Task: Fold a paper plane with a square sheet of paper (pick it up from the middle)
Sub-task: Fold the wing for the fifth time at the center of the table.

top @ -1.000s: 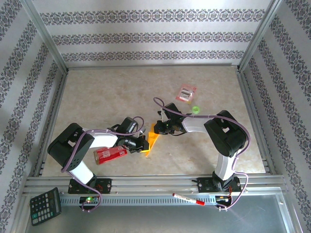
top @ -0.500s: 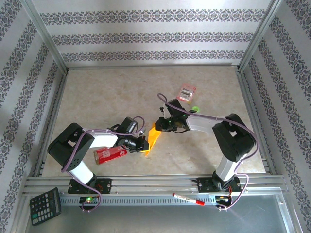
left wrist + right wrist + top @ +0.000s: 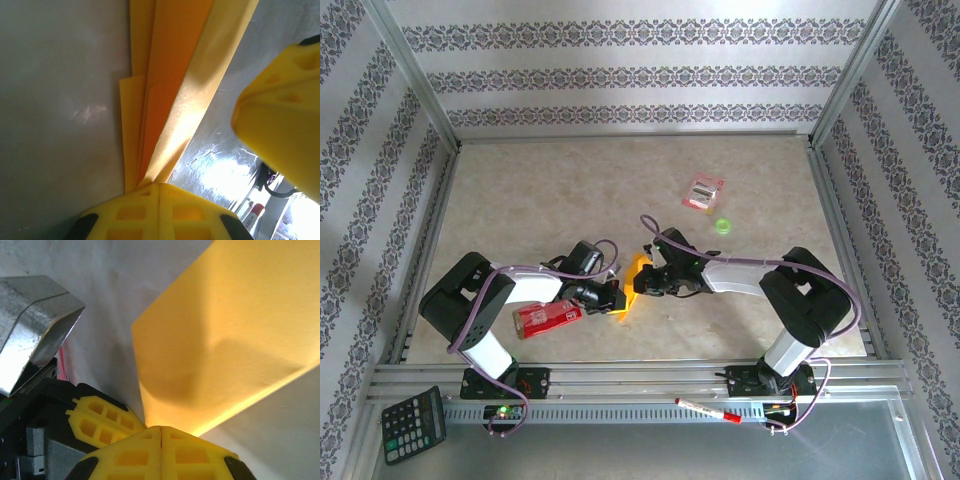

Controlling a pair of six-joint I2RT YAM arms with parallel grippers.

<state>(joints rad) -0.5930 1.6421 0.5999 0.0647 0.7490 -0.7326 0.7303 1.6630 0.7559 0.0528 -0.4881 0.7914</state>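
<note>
Your left gripper point(image 3: 159, 186) pinches shut on the thin folded orange-yellow paper sheet point(image 3: 175, 90) and your right gripper is shut but empty beside it, so move gently and keep edges even.

Robotics lab test cell: aluminium frame point(image 3: 410, 65) boxed in with patterned wallpaper panels point(image 3: 620, 75), marble-look surface point(image 3: 550, 190), left arm point(image 3: 480, 295) and right arm point(image 3: 805, 290) bolted to slotted rails point(image 3: 640, 375) at the near edge. Calculator point(image 3: 413, 425) and red marker point(image 3: 705, 410) lie along the metal front ledge point(image 3: 620, 455).

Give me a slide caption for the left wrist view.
Left gripper shut on the folded orange paper, its layers fanning away from the jaws.
</note>
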